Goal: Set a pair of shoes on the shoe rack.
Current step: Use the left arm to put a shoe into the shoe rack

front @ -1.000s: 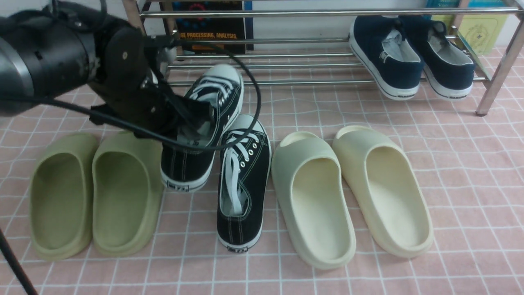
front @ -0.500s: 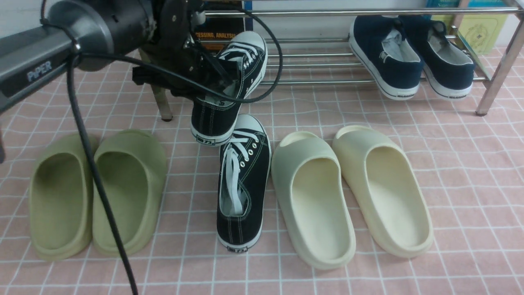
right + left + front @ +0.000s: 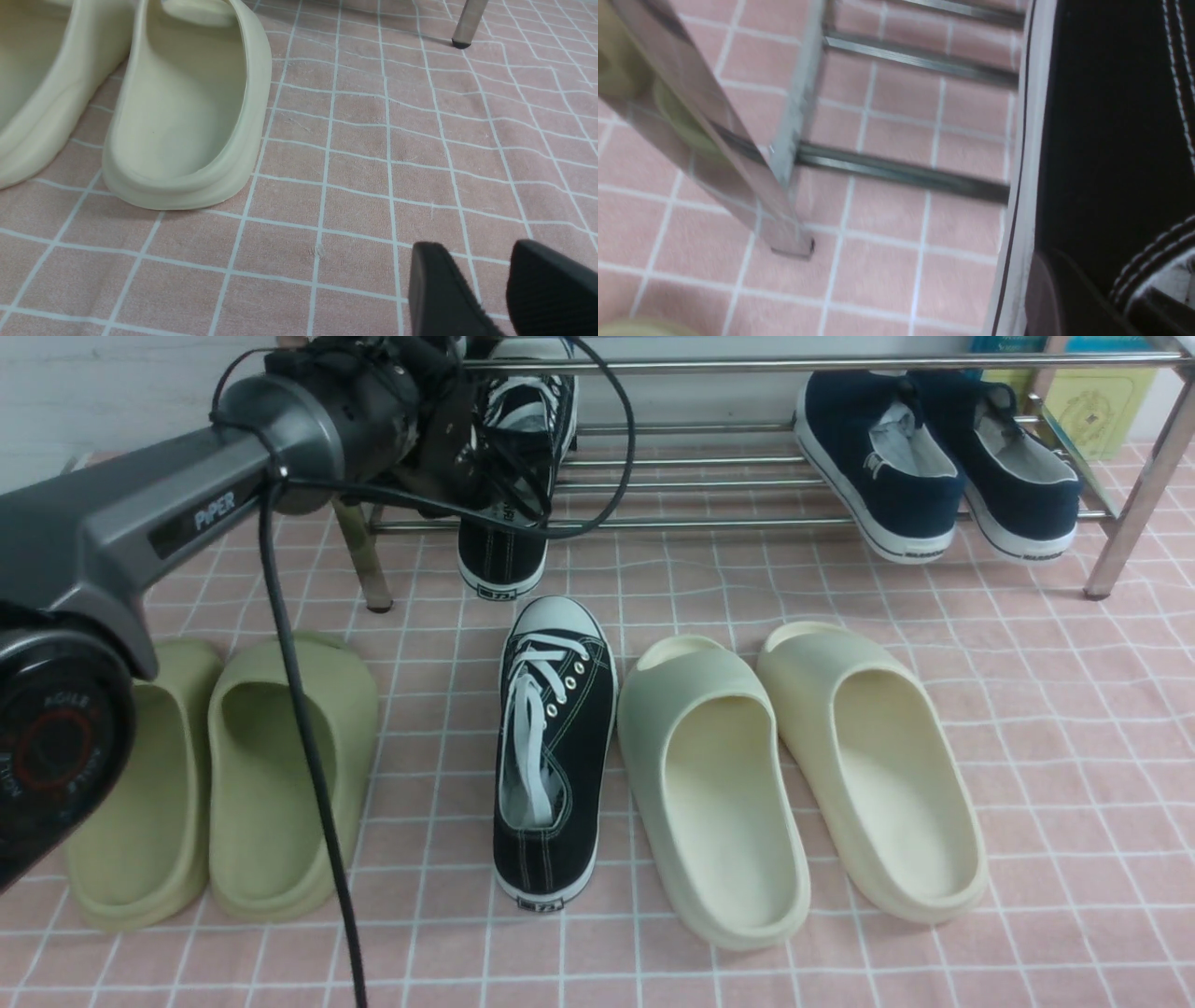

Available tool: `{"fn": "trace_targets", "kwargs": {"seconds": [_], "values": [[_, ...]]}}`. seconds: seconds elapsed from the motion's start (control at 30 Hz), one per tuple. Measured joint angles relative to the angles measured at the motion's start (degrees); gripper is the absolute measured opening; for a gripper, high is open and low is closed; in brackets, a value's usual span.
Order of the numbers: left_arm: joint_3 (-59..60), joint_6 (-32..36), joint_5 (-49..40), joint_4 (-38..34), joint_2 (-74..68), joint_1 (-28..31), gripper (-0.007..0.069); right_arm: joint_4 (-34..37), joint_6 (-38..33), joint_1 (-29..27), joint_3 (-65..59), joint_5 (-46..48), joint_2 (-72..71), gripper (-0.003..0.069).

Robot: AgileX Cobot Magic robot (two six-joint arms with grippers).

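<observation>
My left gripper (image 3: pixel 485 467) is shut on one black canvas sneaker (image 3: pixel 509 537) at its collar. It holds the sneaker at the left end of the chrome shoe rack (image 3: pixel 709 523), toe in under the top bar, heel sticking out over the front bar. In the left wrist view the sneaker's black side (image 3: pixel 1101 140) fills the right of the frame beside a rack post (image 3: pixel 705 126), with my left gripper (image 3: pixel 1101 303) clamped on the collar. The second black sneaker (image 3: pixel 555 747) lies on the pink floor. My right gripper (image 3: pixel 495 284) is open and empty, low over the floor.
Two navy slip-ons (image 3: pixel 878 457) sit at the rack's right end. Olive slides (image 3: pixel 280 775) lie left of the floor sneaker and cream slides (image 3: pixel 719 784) right of it. Both cream slides (image 3: pixel 187 107) and a rack leg (image 3: pixel 467 23) show in the right wrist view.
My left arm has carried the sneaker forward, from beside the floor sneaker to the rack's left end. The second sneaker and the slides have not moved.
</observation>
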State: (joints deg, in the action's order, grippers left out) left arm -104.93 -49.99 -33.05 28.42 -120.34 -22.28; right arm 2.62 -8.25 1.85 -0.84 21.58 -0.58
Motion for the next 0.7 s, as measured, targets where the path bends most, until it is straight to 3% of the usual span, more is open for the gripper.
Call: {"fn": "trace_targets", "kwargs": {"seconds": [0.3,0.43,0.7], "values": [[0.0,-12.1,3.6,9.7,-2.1,0.1,0.0043,0.0,0.0,0.0,0.0,0.0,0.0,0.0238],[0.0,-15.6,4.6,10.9,-2.7,0.0,0.0117,0.0,0.0,0.0,0.0,0.0,0.0,0.0238],[-0.8,-16.2,7.9,12.5,-2.6,0.0,0.0290,0.0,0.0,0.0,0.0,0.0,0.0,0.0238]]}}
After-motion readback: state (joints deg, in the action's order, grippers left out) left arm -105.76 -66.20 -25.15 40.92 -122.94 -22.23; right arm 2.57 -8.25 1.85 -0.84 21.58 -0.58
